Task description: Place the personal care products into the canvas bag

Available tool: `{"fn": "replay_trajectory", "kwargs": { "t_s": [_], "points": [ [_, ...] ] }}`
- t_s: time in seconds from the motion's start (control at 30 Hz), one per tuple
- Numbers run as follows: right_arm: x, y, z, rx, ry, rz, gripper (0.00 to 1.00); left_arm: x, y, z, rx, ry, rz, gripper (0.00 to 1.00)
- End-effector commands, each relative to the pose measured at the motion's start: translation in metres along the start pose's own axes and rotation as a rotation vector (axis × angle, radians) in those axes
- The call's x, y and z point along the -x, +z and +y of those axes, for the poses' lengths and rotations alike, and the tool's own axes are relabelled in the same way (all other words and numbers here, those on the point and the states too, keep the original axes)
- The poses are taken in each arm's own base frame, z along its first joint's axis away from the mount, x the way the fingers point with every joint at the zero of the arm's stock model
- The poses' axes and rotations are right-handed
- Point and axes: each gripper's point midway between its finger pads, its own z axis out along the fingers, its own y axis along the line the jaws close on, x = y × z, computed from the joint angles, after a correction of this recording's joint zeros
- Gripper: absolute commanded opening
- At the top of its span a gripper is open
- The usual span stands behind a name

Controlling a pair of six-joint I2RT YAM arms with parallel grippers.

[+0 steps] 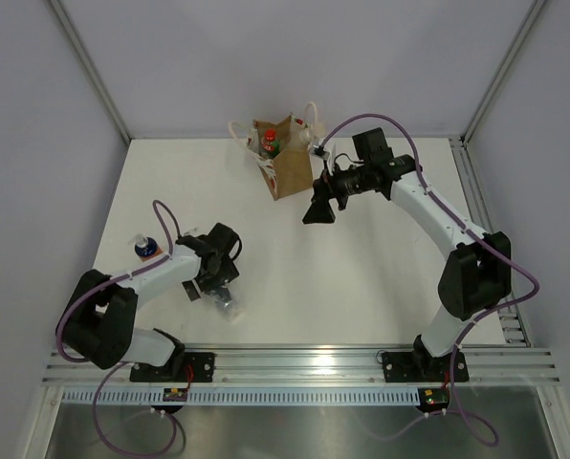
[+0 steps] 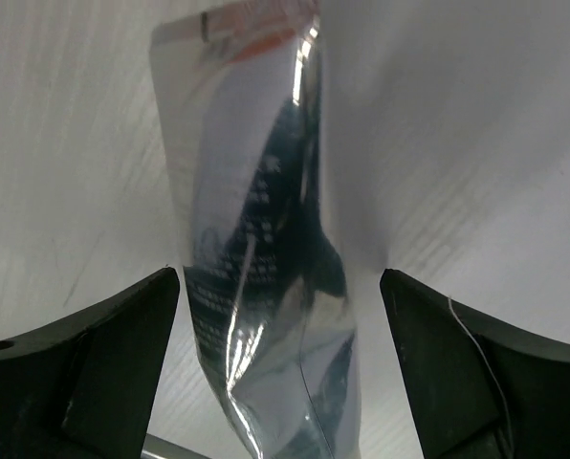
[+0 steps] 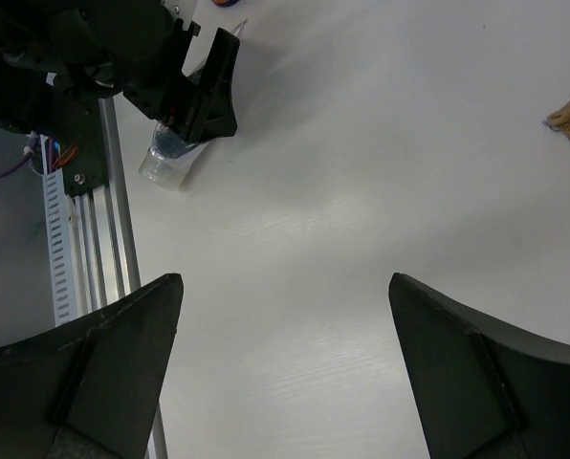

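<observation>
Left wrist view: L gripper [image 2: 280, 287] released, jaws wide astride tube [image 2: 256, 191] lying flat on bench [image 2: 476, 143], prob. lined up for pinch. R gripper [image 3: 285, 287] released, empty, near bag [image 1: 290, 167], clear of mouth.

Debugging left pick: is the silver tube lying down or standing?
Lying down. The silvery tube lies flat on the table, lengthwise between the fingers of the open left gripper.

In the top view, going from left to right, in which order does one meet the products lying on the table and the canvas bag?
orange bottle with blue cap → silvery squeeze tube → canvas bag
</observation>
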Motion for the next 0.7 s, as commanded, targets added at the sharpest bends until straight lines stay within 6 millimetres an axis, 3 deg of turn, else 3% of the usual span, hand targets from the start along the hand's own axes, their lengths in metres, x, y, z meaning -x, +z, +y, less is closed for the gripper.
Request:
{"fn": "replay_trajectory", "kwargs": {
  "t_s": [0.0,0.07,0.1,0.13,0.23,0.37,0.47,0.6,0.67],
  "points": [
    [0.019,-0.022,0.002,-0.017,-0.023,-0.076,0.98,0.020,0.009,-0.016,-0.065,-0.034,-0.066,0.85],
    [0.020,-0.029,-0.001,-0.022,-0.011,-0.088,0.98,0.024,0.007,-0.024,-0.114,-0.009,-0.082,0.75],
    [0.020,-0.031,-0.003,-0.026,-0.001,-0.093,0.98,0.027,0.006,-0.030,-0.141,-0.012,-0.097,0.68],
    [0.021,-0.038,-0.010,-0.040,0.010,-0.106,0.98,0.029,0.006,-0.031,-0.154,-0.003,-0.109,0.55],
    [0.024,-0.049,-0.016,-0.046,0.034,-0.130,0.98,0.037,0.002,-0.038,-0.200,0.025,-0.153,0.37],
    [0.024,-0.058,-0.021,-0.058,0.033,-0.135,0.98,0.055,-0.012,-0.045,-0.253,0.069,-0.236,0.29],
    [0.023,-0.061,-0.023,-0.061,0.039,-0.140,0.98,0.076,-0.034,-0.060,-0.349,0.113,-0.331,0.25],
    [0.023,-0.064,-0.028,-0.067,0.045,-0.146,0.98,0.113,-0.082,-0.088,-0.523,0.193,-0.514,0.18],
    [0.022,-0.065,-0.030,-0.069,0.050,-0.148,0.98,0.135,-0.116,-0.104,-0.621,0.236,-0.630,0.18]
  ]
}}
